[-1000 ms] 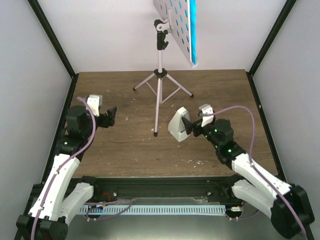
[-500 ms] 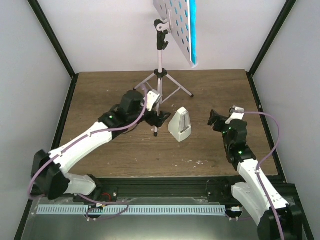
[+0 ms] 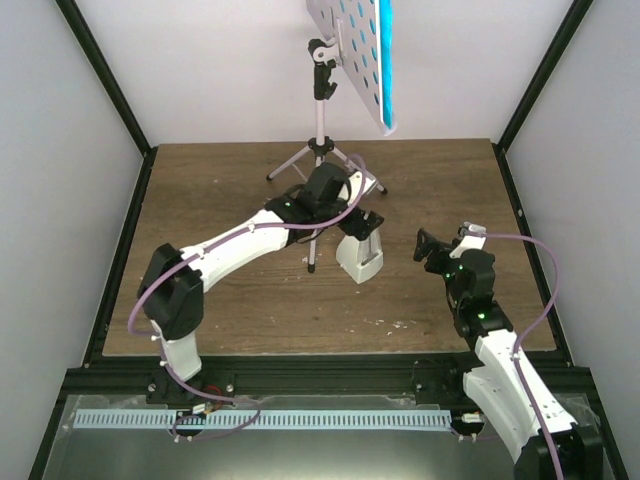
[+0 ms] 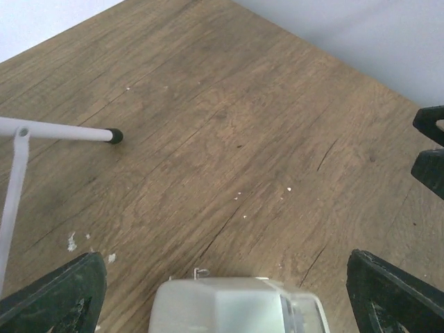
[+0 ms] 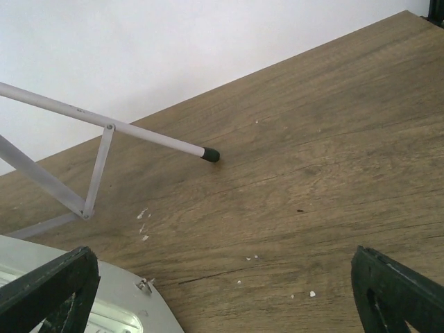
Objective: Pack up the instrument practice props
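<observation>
The step in hand looks like the pickup of the metronome (image 3: 360, 258), a small white pyramid standing upright on the table (image 3: 220, 180), a little to 3 o'clock of its centre. The left tool (image 3: 361, 221) hovers directly over it, released. In the left wrist view its dark fingers (image 4: 59, 295) stand wide apart with the metronome's top between them, and neither touches it. The right tool (image 3: 424, 248) sits at 3 o'clock of the metronome, near but apart, also released and holding nothing.

At 12 o'clock of the metronome the music stand (image 3: 318, 150) is upright on its tripod, with one foot just at 9 o'clock of the metronome. The teal booklet (image 3: 383, 60) rests on the stand's perforated desk, untouched. The task seems barely begun.

The next move calls for the left tool to sink straight down until its fingers bracket the sloping sides low, where the body is widest, and then close. A grip too high on the smooth taper could squeeze the metronome out. No case or box shows in these views.
</observation>
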Controlling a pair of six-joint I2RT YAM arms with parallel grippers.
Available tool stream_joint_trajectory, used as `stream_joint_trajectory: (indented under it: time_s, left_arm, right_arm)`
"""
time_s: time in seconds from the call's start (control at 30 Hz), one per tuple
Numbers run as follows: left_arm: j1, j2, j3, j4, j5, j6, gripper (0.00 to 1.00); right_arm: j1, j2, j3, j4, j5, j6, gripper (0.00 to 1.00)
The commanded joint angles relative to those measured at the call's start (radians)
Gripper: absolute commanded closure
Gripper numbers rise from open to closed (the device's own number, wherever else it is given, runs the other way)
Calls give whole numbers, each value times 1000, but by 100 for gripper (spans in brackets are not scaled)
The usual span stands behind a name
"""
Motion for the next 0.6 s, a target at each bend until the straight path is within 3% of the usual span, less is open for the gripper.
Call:
stream_joint_trajectory:
  time_s: [0.0,0.13,0.33,0.57]
  left_arm:
    - [-13,51,69,-58,-2,47,4]
    - [-15,68,57,-64,18,44,11]
    - [-19,69,28,-50,52,32,36]
    - [-23,72,16,-54,45,36,51]
  right_arm:
    - [-10,0,-3,3,-9,6,0]
    - [-10,0,-14,12,-3,7,0]
    - [-10,15,-22,25,-3,10,0]
    - [-12,18,-26,26,9,12,0]
